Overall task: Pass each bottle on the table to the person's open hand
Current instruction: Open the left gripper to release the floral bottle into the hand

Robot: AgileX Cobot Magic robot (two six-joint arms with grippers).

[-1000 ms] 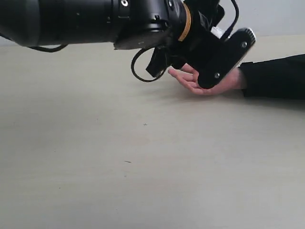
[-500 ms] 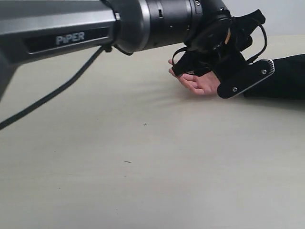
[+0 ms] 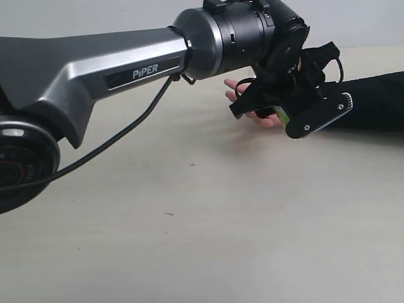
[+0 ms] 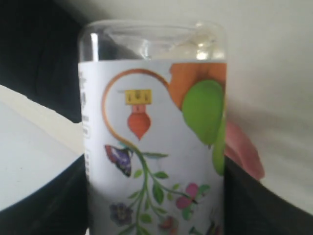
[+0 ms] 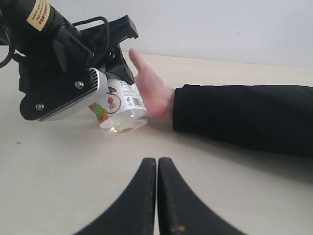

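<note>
My left gripper (image 3: 285,117) is shut on the white floral bottle (image 4: 151,142), its black fingers (image 4: 46,205) on either side of the label. It holds the bottle (image 5: 122,105) tilted, just above the table (image 3: 189,221), against the palm side of the person's open hand (image 5: 149,90). I cannot tell whether bottle and palm touch. In the exterior view the gripper covers most of the hand (image 3: 240,85), and only the fingers and part of the palm show. My right gripper (image 5: 157,160) is held well above the table in front of the hand, shut and empty.
The person's forearm in a black sleeve (image 3: 372,101) lies on the table, reaching in from the right. My left arm's grey link and cable (image 3: 126,69) cross the upper left of the exterior view.
My left arm has swung so that its grey link now fills the upper left, and the gripper with the bottle has moved right and down over the palm. The right gripper has stayed still.
</note>
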